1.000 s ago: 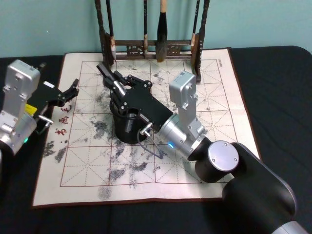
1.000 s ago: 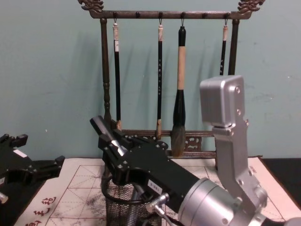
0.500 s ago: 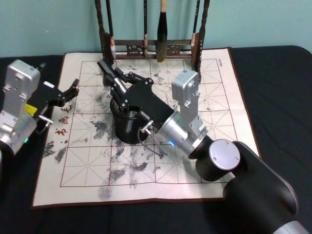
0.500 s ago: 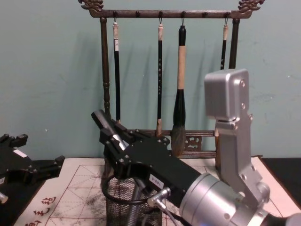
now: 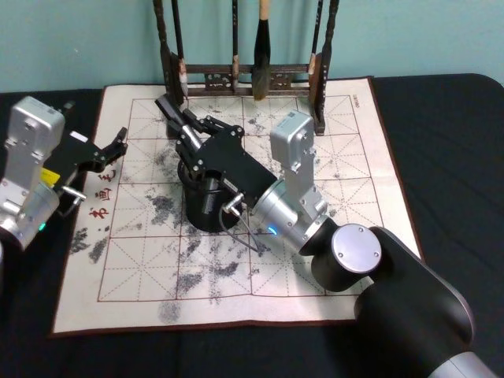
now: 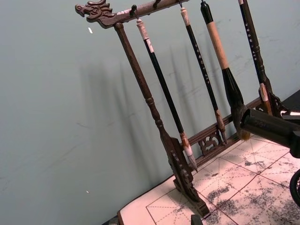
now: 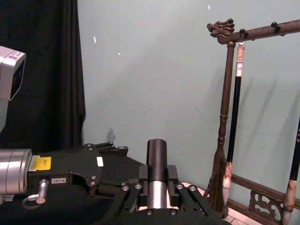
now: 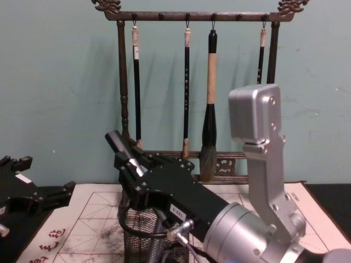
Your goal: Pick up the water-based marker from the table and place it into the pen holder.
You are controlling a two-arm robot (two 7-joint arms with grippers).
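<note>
I am holding the right gripper (image 5: 187, 134) above the pen holder (image 5: 203, 206), its jaws clamped on the water-based marker (image 5: 170, 110), which is pointing up and away toward the brush rack (image 5: 244, 79). The marker is sitting tilted, its dark upper end projecting beyond the jaws (the chest view is showing that end (image 8: 116, 141) above and to the left of the holder's rim (image 8: 143, 226)). In the right wrist view the marker (image 7: 157, 180) is running straight out between the two fingers, a silver band near the grip and a black cap beyond. The pen holder is standing upright on the cream mat (image 5: 331, 260) covering the dark desk (image 5: 441, 142), among grey ink blotches. The left gripper (image 5: 110, 150) is idling at the mat's left edge, well apart from the holder, jaws apart. The rack is standing at the mat's far edge with brushes (image 8: 208, 104) hanging from it.
</note>
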